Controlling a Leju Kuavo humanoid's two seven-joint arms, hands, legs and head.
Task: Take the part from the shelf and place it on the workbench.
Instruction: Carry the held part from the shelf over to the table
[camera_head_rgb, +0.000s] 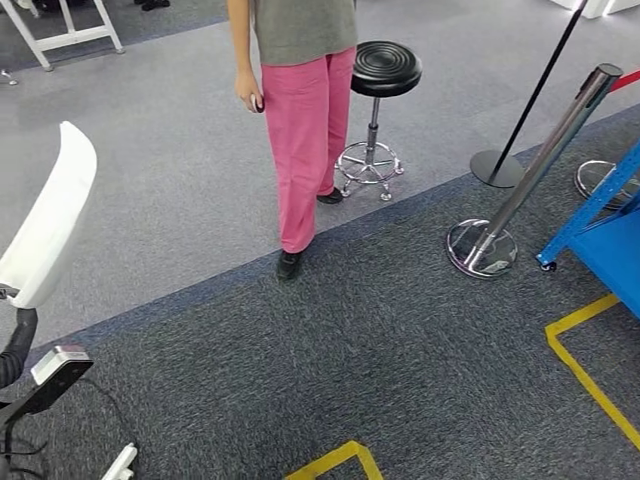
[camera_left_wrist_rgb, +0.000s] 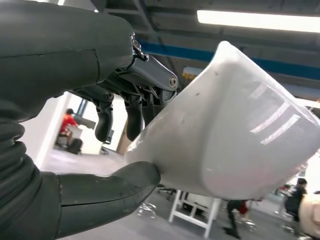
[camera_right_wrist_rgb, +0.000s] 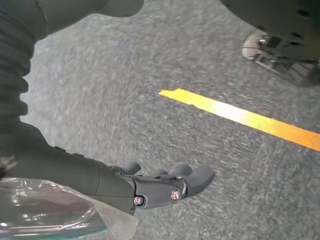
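One white moulded part (camera_left_wrist_rgb: 241, 135) sits in the left hand (camera_left_wrist_rgb: 124, 125), raised at the robot's left side, with the thumb under its edge and the dark fingers (camera_left_wrist_rgb: 134, 117) curled over the top. Right hand (camera_right_wrist_rgb: 158, 185) hangs above the grey carpet (camera_head_rgb: 226, 330), fingers extended and grasping nothing. Yellow floor tape (camera_right_wrist_rgb: 241, 117) runs beneath it. A person in pink trousers (camera_head_rgb: 306, 140) stands ahead beside a black stool (camera_head_rgb: 381, 80).

Open carpet (camera_head_rgb: 226, 330) spreads near and left. A person (camera_head_rgb: 306, 130) stands far centre, a black stool (camera_head_rgb: 381, 100) just right of them. Leaning chrome posts (camera_head_rgb: 528, 175) (one seemingly roped) and a blue frame (camera_head_rgb: 604, 225) block the right side.
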